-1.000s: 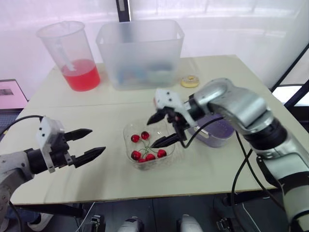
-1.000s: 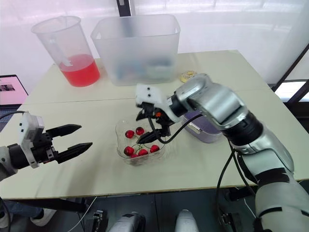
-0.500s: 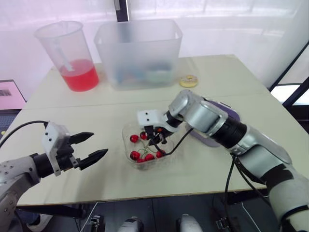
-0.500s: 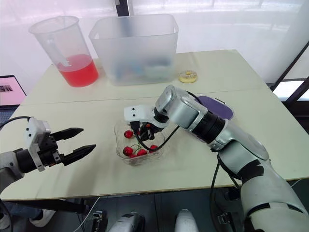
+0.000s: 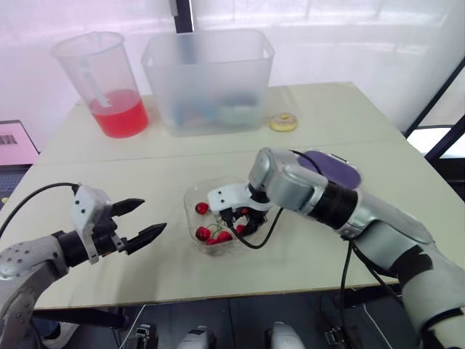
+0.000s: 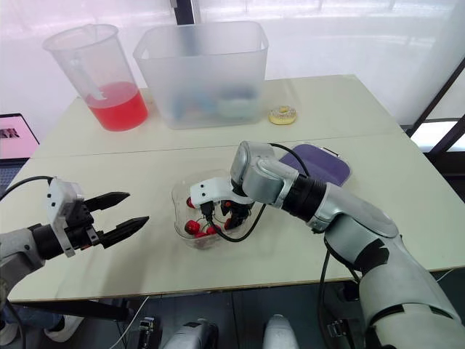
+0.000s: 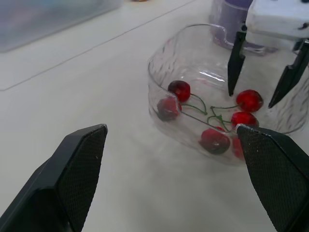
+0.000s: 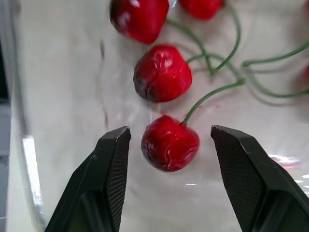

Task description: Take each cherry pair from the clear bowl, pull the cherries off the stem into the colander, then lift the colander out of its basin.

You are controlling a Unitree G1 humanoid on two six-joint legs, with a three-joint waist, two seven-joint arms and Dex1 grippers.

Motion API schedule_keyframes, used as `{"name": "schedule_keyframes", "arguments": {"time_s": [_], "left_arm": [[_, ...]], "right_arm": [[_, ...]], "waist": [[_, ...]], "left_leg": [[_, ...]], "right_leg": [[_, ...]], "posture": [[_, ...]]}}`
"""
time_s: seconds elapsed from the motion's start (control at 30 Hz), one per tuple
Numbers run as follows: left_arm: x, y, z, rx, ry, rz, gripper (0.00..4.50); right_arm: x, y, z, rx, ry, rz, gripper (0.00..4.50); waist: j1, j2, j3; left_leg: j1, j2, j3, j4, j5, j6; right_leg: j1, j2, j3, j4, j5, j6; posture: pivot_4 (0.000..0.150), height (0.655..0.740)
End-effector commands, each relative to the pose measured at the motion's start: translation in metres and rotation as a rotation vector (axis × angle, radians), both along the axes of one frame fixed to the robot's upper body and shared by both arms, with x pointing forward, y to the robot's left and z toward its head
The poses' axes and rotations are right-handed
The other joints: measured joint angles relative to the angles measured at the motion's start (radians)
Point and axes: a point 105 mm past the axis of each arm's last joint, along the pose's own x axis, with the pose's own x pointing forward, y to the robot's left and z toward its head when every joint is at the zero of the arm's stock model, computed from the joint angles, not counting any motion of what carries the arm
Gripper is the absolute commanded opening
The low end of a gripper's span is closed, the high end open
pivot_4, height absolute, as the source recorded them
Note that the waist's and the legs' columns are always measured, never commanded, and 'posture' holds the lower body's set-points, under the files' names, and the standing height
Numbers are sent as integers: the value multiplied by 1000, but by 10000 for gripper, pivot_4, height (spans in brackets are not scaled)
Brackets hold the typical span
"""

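My right gripper (image 8: 169, 133) is down in the clear bowl (image 5: 189, 198), open astride a cherry (image 8: 170, 143), gripping nothing yet. Next I should close on it; my left gripper (image 5: 153, 216) hangs open beside the bowl.

Colander (image 6: 325, 163) partly behind right arm (image 6: 314, 201)

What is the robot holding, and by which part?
Nothing. The right tool stands open around a cherry in the bowl; the left tool is open, empty.
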Motion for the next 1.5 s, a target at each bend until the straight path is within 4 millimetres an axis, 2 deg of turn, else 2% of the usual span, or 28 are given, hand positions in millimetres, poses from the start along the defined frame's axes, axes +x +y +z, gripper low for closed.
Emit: {"name": "schedule_keyframes", "arguments": {"time_s": [0.03, 0.3, 0.4, 0.5, 0.87, 0.97, 1.07, 1.13, 1.17, 1.2, 1.5], "left_arm": [[2, -2, 4, 6, -39, -1, 45000], [6, -5, 3, 4, -52, -1, 45000], [5, -4, 3, 1, -53, -1, 45000], [6, -3, 2, 9, -54, 5, 45000], [12, -2, 4, 7, -65, -8, 45000], [14, -3, 4, 7, -65, -14, 45000], [15, -3, 4, 9, -66, -19, 45000], [15, -3, 4, 9, -66, -23, 45000], [15, -3, 4, 9, -66, -24, 45000], [15, -3, 4, 10, -65, -25, 45000], [17, -4, 4, 18, -68, -33, 45000]], "right_arm": [[5, 3, 11, -33, -45, -3, 28880], [10, 3, 1, -77, -41, -20, 28880], [10, 6, 1, -59, -34, -11, 20002], [3, 10, 5, -21, 13, 1, 5735], [12, 5, 20, 24, -54, 22, 5735], [14, 11, 27, 55, -76, 22, 5735], [15, 13, 31, 72, -103, 22, 13857], [15, 16, 36, 90, -117, 27, 22932], [14, 18, 37, 98, -118, 32, 29217], [12, 20, 37, 106, -108, 33, 32839], [8, 27, 8, 91, -55, -28, 32839]], "waist": [[0, 0, 0], [0, 0, 0], [-1, 0, 0], [-2, 0, 0], [-1, 0, 0], [-1, 0, 0], [-1, 0, 0], [-1, 0, 0], [-1, 0, 0], [-1, 0, 0], [-1, 0, 0]], "left_leg": [[0, 0, 0, 0, 0, 0], [0, 0, 0, 0, -1, -1], [0, 0, 0, 0, -1, -1], [0, 0, 0, 0, -1, -1], [0, 0, 0, 0, -1, -2], [0, 0, 0, 0, -1, -2], [0, 0, 0, 0, -1, -2], [0, 0, 0, 0, -1, -2], [0, 0, 0, 0, -1, -2], [0, 0, 0, 0, -1, -2], [0, 0, 0, 0, -1, -2]], "right_leg": [[0, 0, 0, 0, 0, 0], [0, 0, 0, 0, 0, 0], [0, 0, 0, 0, 0, 0], [0, 1, 0, 0, 0, 0], [0, 0, 0, 0, 0, 0], [0, 0, 0, 0, 0, 0], [0, 0, 0, 0, 0, 0], [0, 0, 0, 0, 0, 0], [0, 0, 0, 0, 0, 0], [0, 1, 0, 0, 0, 0], [0, 0, 0, 0, 0, 0]], "posture": [[1500, 7400], [1500, 7400], [1500, 7400], [1500, 7400], [1500, 7400], [1500, 7400], [1500, 7400], [1500, 7400], [1500, 7400], [1500, 7400], [1500, 7400]]}}
